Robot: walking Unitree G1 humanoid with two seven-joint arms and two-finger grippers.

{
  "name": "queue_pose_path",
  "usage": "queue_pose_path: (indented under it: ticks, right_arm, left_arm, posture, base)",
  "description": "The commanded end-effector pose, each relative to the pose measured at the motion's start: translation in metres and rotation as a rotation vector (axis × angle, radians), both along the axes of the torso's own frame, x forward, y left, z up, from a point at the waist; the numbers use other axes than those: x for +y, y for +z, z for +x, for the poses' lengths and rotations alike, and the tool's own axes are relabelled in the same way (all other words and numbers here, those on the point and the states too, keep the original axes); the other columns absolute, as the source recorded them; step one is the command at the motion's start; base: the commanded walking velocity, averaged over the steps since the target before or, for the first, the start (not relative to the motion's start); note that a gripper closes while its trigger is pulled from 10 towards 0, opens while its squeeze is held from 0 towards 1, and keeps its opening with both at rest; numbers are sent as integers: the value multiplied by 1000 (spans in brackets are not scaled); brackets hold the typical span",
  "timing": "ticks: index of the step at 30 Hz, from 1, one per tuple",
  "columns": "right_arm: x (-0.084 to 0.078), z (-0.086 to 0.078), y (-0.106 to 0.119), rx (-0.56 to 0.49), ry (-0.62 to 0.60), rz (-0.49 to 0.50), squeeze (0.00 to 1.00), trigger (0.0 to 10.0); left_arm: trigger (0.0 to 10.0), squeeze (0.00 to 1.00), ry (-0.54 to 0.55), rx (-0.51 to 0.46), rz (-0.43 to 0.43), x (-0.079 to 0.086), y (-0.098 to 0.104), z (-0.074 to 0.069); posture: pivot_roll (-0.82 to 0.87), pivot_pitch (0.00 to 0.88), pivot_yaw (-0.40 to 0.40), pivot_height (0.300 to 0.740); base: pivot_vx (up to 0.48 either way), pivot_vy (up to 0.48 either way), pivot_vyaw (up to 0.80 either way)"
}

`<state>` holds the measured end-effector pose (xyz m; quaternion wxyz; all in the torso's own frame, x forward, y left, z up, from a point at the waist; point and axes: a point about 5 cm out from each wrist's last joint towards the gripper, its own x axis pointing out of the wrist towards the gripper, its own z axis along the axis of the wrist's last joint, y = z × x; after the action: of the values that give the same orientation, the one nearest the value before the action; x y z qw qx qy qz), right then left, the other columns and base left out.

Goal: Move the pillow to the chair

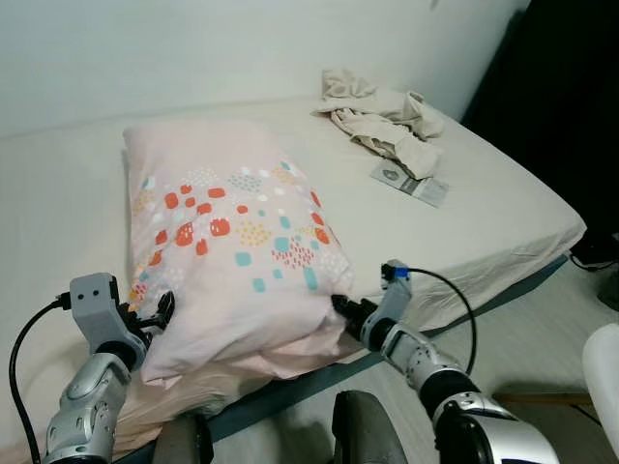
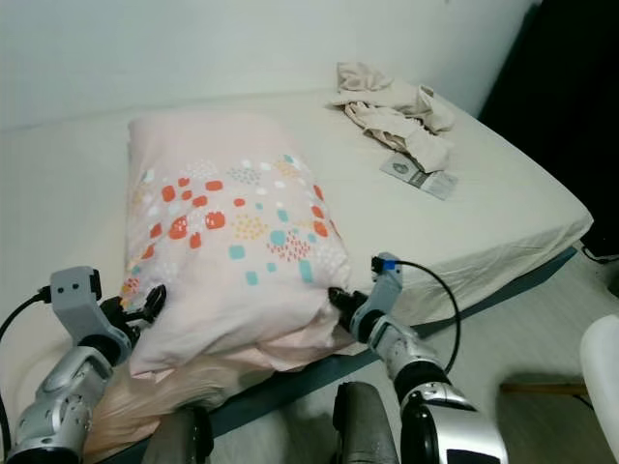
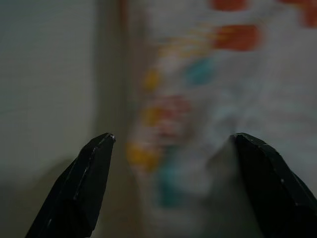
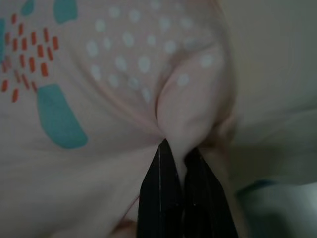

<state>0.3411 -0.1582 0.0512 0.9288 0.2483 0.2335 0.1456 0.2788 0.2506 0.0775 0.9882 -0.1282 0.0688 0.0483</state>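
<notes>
A bed (image 1: 503, 208) with a cream sheet takes up most of the frame. At the upper right, a crumpled heap of beige clothes (image 1: 382, 121) lies on the sheet, near the white wall (image 1: 193, 48). Just below it rests a small flat packet (image 1: 409, 182) with a round mark. At the lower right is pale wooden floor (image 1: 532, 338); a dark curtain (image 1: 571, 97) hangs at the right edge.

You get no readable text anywhere here. The only printed thing is the small leaflet (image 1: 411, 182) lying on the bed (image 1: 503, 213) just beside the crumpled cloth (image 1: 382, 121); it carries a round emblem and some lines (far too small to make out). The pillow (image 1: 232, 251) shows pattern only: dots and blotches, no lettering.
</notes>
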Motion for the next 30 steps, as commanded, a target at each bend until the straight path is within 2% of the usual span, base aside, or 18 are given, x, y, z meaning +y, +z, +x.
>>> queue_pose_path:
  ticks: [1,3,4,6,7,8,9,13,14,15,17,18,22,23,24,27,29,30]
  right_arm:
    - [-24,1,2,5,-69,-91,0,0]
    - [-72,6,20,-22,-205,-216,0,0]
    - [-72,6,20,-22,-205,-216,0,0]
    - [-111,7,39,-56,-309,-338,0,0]
    - [-111,7,39,-56,-309,-338,0,0]
    - [-128,6,50,-75,-347,-400,0,0]
    - [-128,6,50,-75,-347,-400,0,0]
    - [-190,2,104,-159,-507,-687,0,0]
    - [-197,0,112,-170,-532,-719,0,0]
    - [-197,0,112,-170,-532,-719,0,0]
    - [-214,-4,131,-188,-598,-809,0,0]
    - [-214,-4,131,-188,-598,-809,0,0]
    - [-237,-16,143,-153,-722,-903,0,0]
    - [-244,-21,142,-121,-768,-937,0,2941]
    - [-248,-25,140,-97,-791,-956,0,10000]
    - [-247,-27,133,-70,-792,-953,0,10000]
    - [-241,-25,125,-68,-760,-916,0,10000]
    - [-239,-24,122,-69,-749,-902,945,10000]
  left_arm:
    - [10000,0,22,36,13,5,-6,-3]
    - [10000,0,22,34,15,5,-5,-2]
    - [10000,0,22,34,15,5,-5,-2]
    - [10000,0,21,33,17,5,-4,0]
    - [10000,0,21,33,17,5,-4,0]
    - [10000,0,20,33,18,5,-4,1]
    - [10000,0,20,33,18,5,-4,1]
    - [10000,0,9,33,20,3,-4,3]
    - [10000,0,8,34,20,3,-4,4]
    - [10000,0,8,34,20,3,-4,4]
    - [10000,0,3,36,22,2,-4,4]
    - [10000,0,3,36,22,2,-4,4]
    - [10000,0,-7,37,20,1,-4,4]
    - [10000,0,-18,36,18,0,-4,4]
    - [10000,0,-28,36,16,-1,-4,4]
    - [10000,0,-43,34,11,-3,-4,4]
    - [10000,0,-45,34,9,-5,-4,4]
    - [10000,0,-44,35,8,-6,-5,4]
  posture:
    - [-29,135,-94,590]
    - [-30,139,-90,590]
    - [-30,139,-90,590]
    - [-33,141,-82,590]
    - [-33,141,-82,590]
    - [-33,143,-79,590]
    - [-33,143,-79,590]
    - [-34,145,-66,590]
    - [-34,146,-65,590]
    - [-34,146,-65,590]
    - [-32,148,-63,590]
    - [-32,148,-63,590]
    - [-24,149,-62,590]
    - [-20,149,-62,590]
    - [-20,149,-61,590]
    - [-20,150,-61,590]
    - [-19,152,-60,590]
    - [-19,152,-60,590]
  base:
    - [0,0,0]
    - [0,0,0]
    - [0,0,0]
    - [0,0,0]
    - [0,0,0]
    - [0,0,0]
    - [0,0,0]
    - [0,0,0]
    - [0,0,0]
    - [0,0,0]
    - [0,0,0]
    - [0,0,0]
    - [0,0,0]
    - [0,0,0]
    - [0,0,0]
    - [0,0,0]
    - [0,0,0]
    - [0,0,0]
